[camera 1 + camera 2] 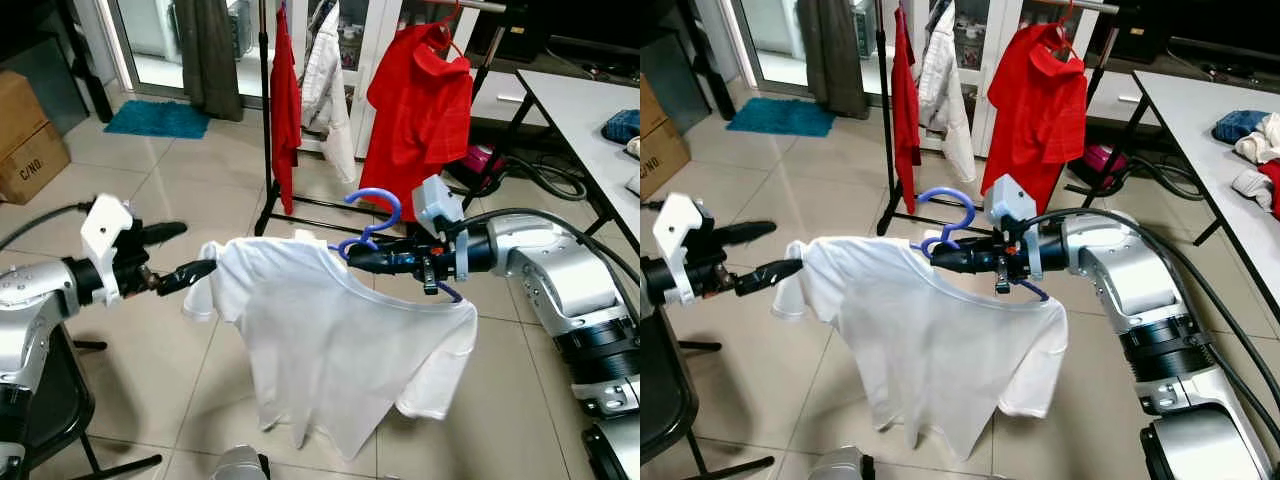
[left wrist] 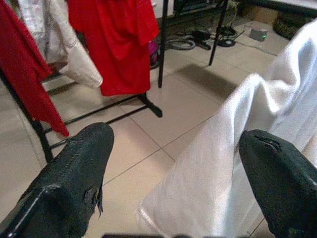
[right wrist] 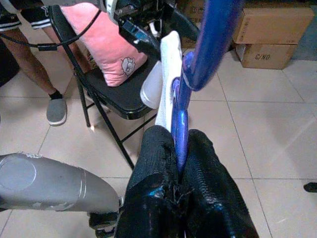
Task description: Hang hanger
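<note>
From our head camera, our right gripper (image 1: 352,262) is clamped on the blue hanger (image 1: 372,218) just below its hook, holding it in the air above the tiled floor (image 1: 180,170). A white shirt (image 1: 330,340) hangs on the hanger, its collar at the fingers and its hem draped down. Our left gripper (image 1: 180,255) reaches in from the left with its fingers spread wide — the lower finger touches the shirt's sleeve, the upper one stands free above it. Beyond the shirt stands a rack (image 1: 266,110) carrying a red shirt (image 1: 420,110), a narrower red garment (image 1: 286,100) and a white one (image 1: 330,90). A white table (image 1: 590,110) runs along the right, with clothes near its far edge; a cardboard box (image 1: 28,140) and a blue mat (image 1: 158,118) lie at the far left.

In the left wrist view, the two black fingers (image 2: 74,173) stand well apart, with the white shirt's (image 2: 237,148) cloth lying between them, nearer one finger. The rack's foot (image 2: 114,111) sits behind on the floor, and the red clothes hang above it.

In the right wrist view, our fingers (image 3: 158,188) are pressed together on the hanger's (image 3: 208,49) blue stem, with a strip of white cloth (image 3: 167,74) beside it. Farther off we see a black folding chair (image 3: 114,99) with a pink cushion (image 3: 99,39) — a person's leg (image 3: 29,49) and grey shoe beside it, and boxes (image 3: 267,34) at the back.
</note>
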